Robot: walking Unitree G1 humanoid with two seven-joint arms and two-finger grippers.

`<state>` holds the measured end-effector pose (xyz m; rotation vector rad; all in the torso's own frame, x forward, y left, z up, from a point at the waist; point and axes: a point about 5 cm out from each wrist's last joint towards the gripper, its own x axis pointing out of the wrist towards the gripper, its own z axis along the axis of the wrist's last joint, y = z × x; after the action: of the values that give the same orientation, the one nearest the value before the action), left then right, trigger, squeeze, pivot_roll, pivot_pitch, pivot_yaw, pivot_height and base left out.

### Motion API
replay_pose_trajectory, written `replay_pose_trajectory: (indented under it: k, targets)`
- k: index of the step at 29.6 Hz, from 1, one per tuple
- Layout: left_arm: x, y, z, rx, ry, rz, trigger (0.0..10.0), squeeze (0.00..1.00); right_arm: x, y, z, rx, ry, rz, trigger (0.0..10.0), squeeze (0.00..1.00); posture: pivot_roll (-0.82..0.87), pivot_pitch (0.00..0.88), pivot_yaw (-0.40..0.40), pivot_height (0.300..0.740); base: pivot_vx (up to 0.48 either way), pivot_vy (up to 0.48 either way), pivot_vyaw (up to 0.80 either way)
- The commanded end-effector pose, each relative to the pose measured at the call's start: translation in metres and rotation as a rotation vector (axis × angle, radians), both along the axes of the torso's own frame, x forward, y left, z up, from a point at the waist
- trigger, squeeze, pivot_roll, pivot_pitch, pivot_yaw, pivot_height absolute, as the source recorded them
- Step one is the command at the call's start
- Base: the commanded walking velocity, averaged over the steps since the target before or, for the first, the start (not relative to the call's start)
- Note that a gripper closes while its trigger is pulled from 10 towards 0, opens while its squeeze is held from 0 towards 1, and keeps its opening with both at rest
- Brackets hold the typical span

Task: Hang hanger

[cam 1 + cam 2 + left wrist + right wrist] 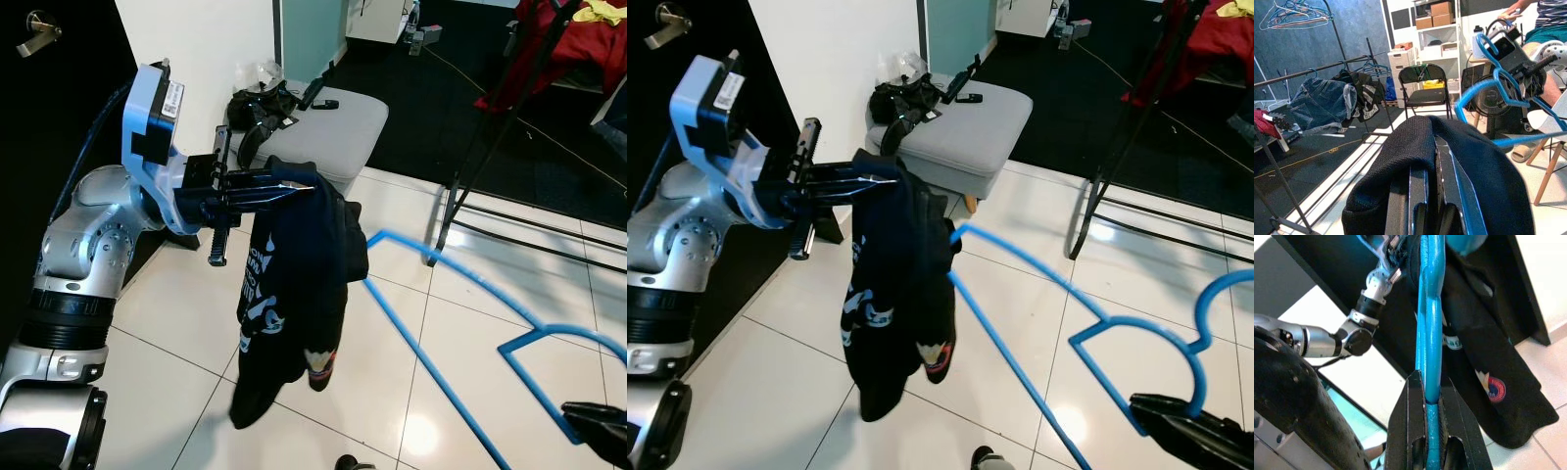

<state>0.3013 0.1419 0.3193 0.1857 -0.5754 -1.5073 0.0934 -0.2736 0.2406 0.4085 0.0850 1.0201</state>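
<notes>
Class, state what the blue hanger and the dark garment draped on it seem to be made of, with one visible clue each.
Blue hanger: probably plastic, perhaps coated wire; smooth, glossy, evenly coloured thin rod.
Dark garment: soft matte knitted fabric; it drapes limply, folds, and carries printed graphics.

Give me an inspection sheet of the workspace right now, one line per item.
Surface: glossy white tile floor.
Job's things: blue hanger, one end inside the black garment.
Clutter: grey ottoman carrying dark items.
Grippers: left gripper shut on the black garment; right gripper shut on the blue hanger.
Cables: a thin cable across the dark floor.
Surroundings: clothes rack, folding chair, a person seated.
</notes>
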Motion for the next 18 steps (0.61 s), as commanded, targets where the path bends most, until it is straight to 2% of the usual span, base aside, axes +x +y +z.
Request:
replay_pose_trajectory:
  k: [1, 11, 18]
  targets:
    - [-0.001, 0.005, 0.002, -0.01, -0.022, 0.01, 10.0, 0.0, -0.002, -0.003, 0.005, 0.022, -0.03, -0.018, 10.0, 0.0, -0.1, 0.195, 0.027, 0.74, 0.0, 0.0, 0.0]
    - [-0.003, 0.002, 0.003, -0.024, -0.023, -0.01, 10.0, 0.0, 0.002, -0.006, 0.001, 0.011, -0.021, -0.049, 10.0, 0.0, -0.1, 0.194, 0.022, 0.74, 0.0, 0.0, 0.0]
    - [-0.008, 0.0, 0.007, -0.038, -0.03, -0.048, 10.0, 0.0, 0.012, -0.003, -0.008, 0.014, -0.006, -0.078, 10.0, 0.0, -0.1, 0.191, 0.019, 0.74, 0.0, 0.0, 0.0]
